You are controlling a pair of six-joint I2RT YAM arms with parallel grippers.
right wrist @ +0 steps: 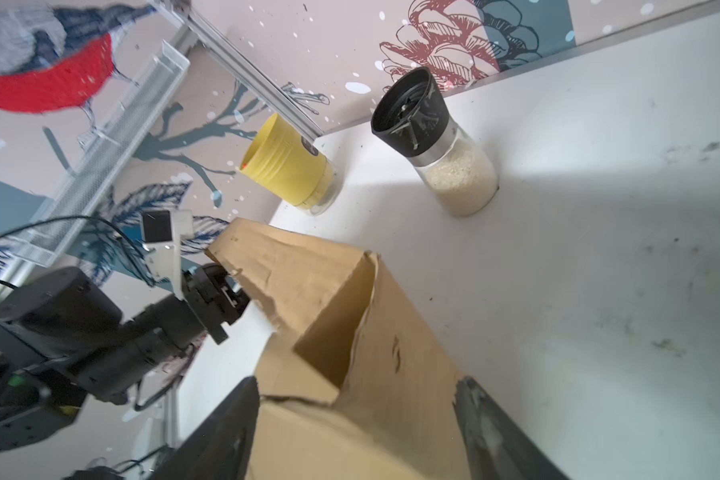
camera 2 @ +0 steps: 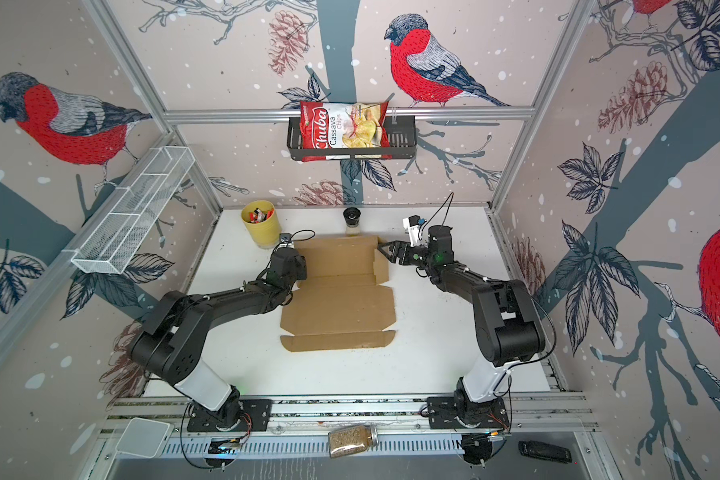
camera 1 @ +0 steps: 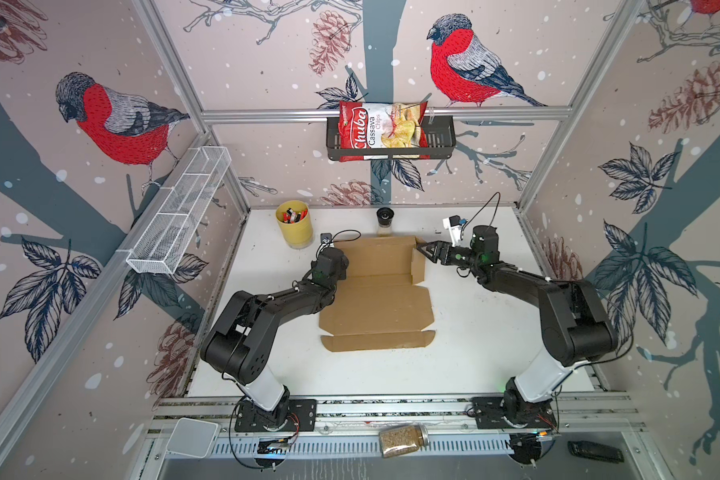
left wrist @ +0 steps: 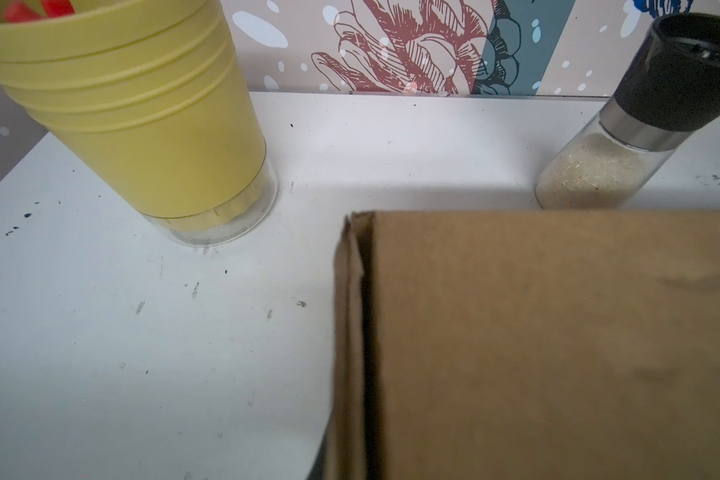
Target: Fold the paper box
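Note:
The paper box (camera 1: 375, 307) (camera 2: 337, 307) is a brown cardboard sheet in the middle of the white table. Its near panels lie flat, while its far wall and right side flap stand up. My left gripper (right wrist: 229, 291) is at the box's far left corner, shut on the raised left flap, whose edge (left wrist: 350, 332) runs down to the jaws in the left wrist view. In both top views its fingers are hidden under the wrist. My right gripper (camera 1: 424, 249) (camera 2: 385, 249) (right wrist: 358, 415) is open at the far right corner, its fingers (right wrist: 233, 424) straddling the raised right flap (right wrist: 391, 332).
A yellow cup (camera 1: 294, 224) of markers and a glass grinder (camera 1: 385, 222) stand just behind the box. A black basket (camera 1: 441, 141) with a chips bag hangs on the back wall. A white wire shelf (camera 1: 179, 212) is on the left wall, and a jar (camera 1: 404, 439) lies on the front rail.

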